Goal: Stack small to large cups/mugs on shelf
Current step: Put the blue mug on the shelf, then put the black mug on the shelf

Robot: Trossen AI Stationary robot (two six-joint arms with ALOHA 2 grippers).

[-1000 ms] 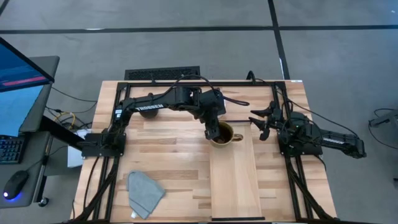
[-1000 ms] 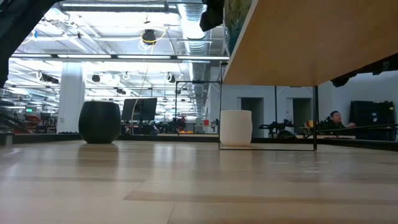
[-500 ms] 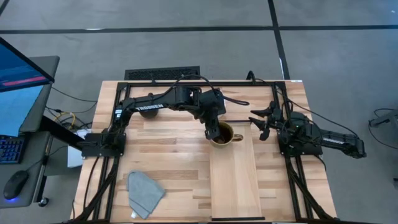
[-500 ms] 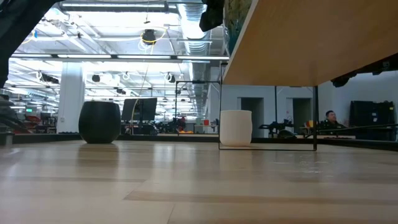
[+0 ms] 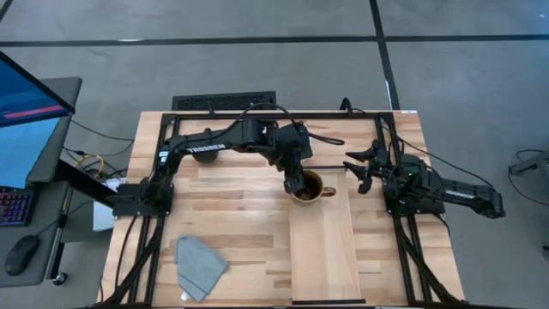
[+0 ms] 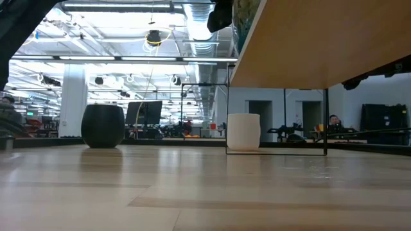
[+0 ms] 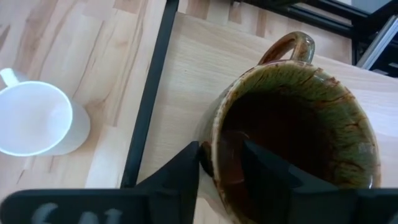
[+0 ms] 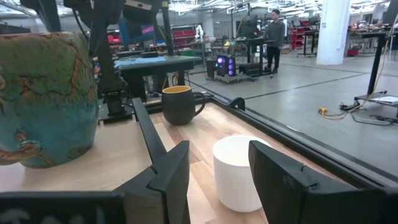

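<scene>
The left claw (image 5: pixel 295 178) straddles the brown mug's (image 5: pixel 310 186) rim at the shelf's (image 5: pixel 324 249) 12 o'clock end, fingers loosening, probably letting go there as the stack's base; right claw (image 5: pixel 364 169) waits open and empty at 3 o'clock.

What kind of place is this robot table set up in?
Probably a big open lab or workshop, not a home. The right wrist view shows a bare concrete floor, workbenches and a person standing far off; the low view shows exposed ceiling ducts and long strip lights.
</scene>
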